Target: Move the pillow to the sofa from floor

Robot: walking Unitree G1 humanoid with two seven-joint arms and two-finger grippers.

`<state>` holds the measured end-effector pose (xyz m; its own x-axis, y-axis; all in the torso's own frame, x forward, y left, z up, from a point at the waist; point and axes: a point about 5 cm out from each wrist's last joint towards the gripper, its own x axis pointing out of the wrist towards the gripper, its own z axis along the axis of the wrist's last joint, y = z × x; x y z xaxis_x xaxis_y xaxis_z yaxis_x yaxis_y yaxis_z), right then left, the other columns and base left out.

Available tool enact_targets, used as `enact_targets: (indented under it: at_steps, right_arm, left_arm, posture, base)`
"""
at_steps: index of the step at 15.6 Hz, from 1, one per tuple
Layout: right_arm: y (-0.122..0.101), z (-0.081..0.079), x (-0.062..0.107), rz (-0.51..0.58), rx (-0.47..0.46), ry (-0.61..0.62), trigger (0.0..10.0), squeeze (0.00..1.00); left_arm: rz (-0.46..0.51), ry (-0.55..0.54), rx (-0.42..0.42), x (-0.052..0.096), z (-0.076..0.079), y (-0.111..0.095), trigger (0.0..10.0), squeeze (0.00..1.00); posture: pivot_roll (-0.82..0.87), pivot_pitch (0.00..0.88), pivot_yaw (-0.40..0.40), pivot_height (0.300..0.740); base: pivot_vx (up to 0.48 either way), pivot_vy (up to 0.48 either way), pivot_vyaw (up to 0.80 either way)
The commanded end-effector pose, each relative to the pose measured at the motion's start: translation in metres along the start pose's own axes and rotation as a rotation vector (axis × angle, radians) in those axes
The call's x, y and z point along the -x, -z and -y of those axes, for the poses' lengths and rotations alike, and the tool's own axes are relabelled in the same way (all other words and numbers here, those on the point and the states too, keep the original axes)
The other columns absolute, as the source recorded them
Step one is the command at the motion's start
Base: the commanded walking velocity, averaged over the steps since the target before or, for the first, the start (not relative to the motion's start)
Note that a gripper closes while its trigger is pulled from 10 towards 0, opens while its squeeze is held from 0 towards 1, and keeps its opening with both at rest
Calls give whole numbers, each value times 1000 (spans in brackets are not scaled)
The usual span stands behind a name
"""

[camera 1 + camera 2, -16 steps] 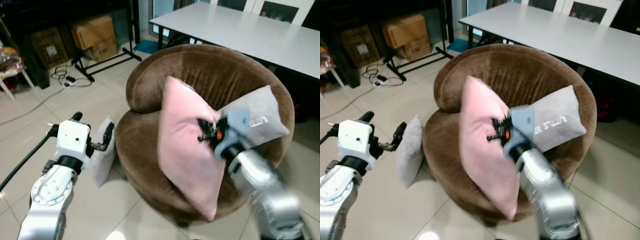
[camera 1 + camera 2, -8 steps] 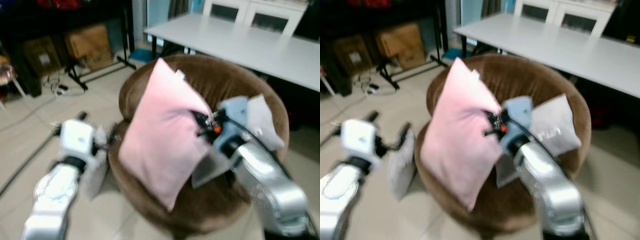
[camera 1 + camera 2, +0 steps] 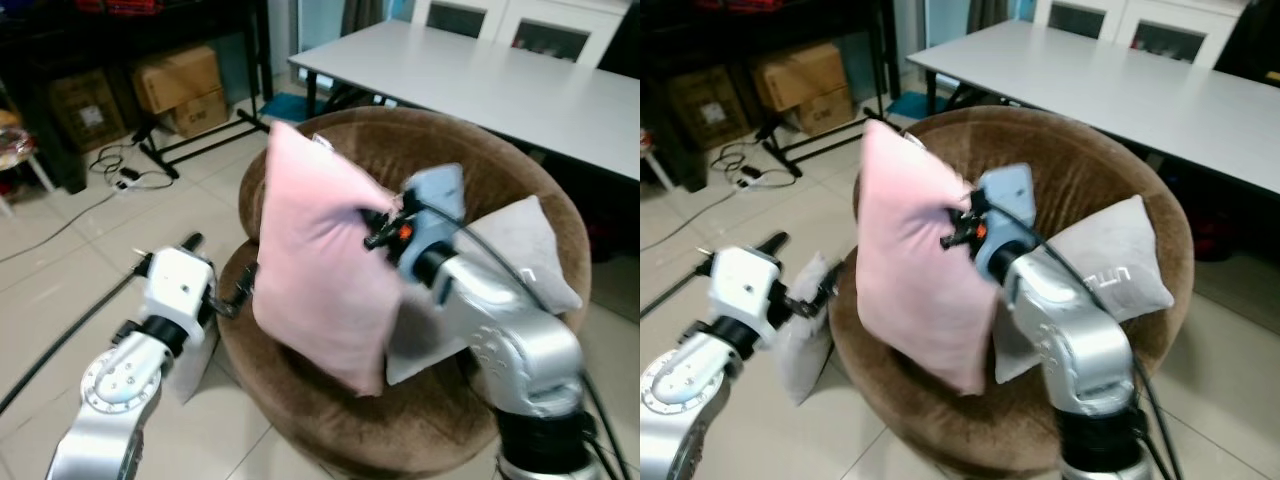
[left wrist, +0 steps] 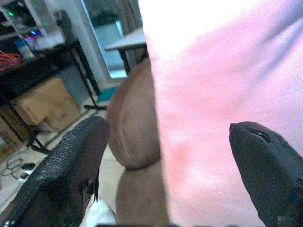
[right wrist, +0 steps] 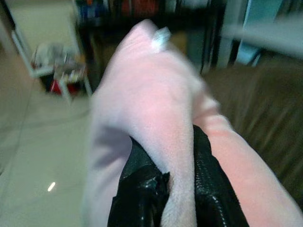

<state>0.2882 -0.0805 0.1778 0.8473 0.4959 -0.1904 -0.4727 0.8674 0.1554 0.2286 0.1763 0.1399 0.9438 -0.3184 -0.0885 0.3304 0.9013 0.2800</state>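
**Pink pillow held up over the sofa**

The right gripper (image 5: 163, 189) is pinching a fold of the pink pillow (image 3: 320, 270) between its black fingers (image 5: 137, 189), holding it upright over the front of the round brown sofa (image 3: 480, 150), lower corner hanging near the seat. So the pillow is off the floor and above the sofa, gripped near its right edge. A grey pillow (image 3: 525, 250) leans against the sofa's right side. The left gripper (image 4: 165, 156) sits just by the sofa's left edge, fingers spread wide with nothing between them. Another light pillow (image 3: 800, 335) sits on the tiled floor (image 3: 60, 270) beside the sofa. A long white table (image 3: 480, 75) stands behind.
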Motion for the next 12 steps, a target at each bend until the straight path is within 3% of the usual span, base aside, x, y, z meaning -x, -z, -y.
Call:
enact_targets:
  at_steps: [1, 3, 5, 7, 8, 12]
  right_arm:
    - [-19, -7, -8, 48, -6, -28, 10000, 0]
    - [-32, -4, -28, 16, -51, -10, 10000, 0]
    - [-49, 7, -45, 74, -149, 18, 10000, 0]
    - [-49, 16, -56, 84, -205, 48, 10000, 0]
    - [-38, 25, -70, 28, -252, 54, 10000, 0]
    - [-38, 25, -74, 6, -214, 44, 10000, 0]
  left_arm:
    - [-17, 41, -14, 1, 3, 1, 10000, 0]
    - [-26, 97, -27, 2, 7, 3, 10000, 0]
    - [-33, 122, -37, 3, 5, 3, 10000, 0]
    - [-40, 134, -39, 4, 3, 4, 10000, 0]
    - [-45, 159, -49, 4, 4, 5, 10000, 0]
    - [-33, 136, -46, 3, 3, 4, 10000, 0]
  posture:
    - [-22, 0, -4, 740]
    - [-14, 0, -3, 740]
    - [-15, 0, 0, 740]
    - [-14, 0, 2, 740]
    - [-8, 0, 2, 740]
    - [-16, 0, -2, 740]
  base:
    - [0, 0, 0]
    - [0, 0, 0]
    - [0, 0, 0]
    - [0, 0, 0]
    - [0, 0, 0]
    - [0, 0, 0]
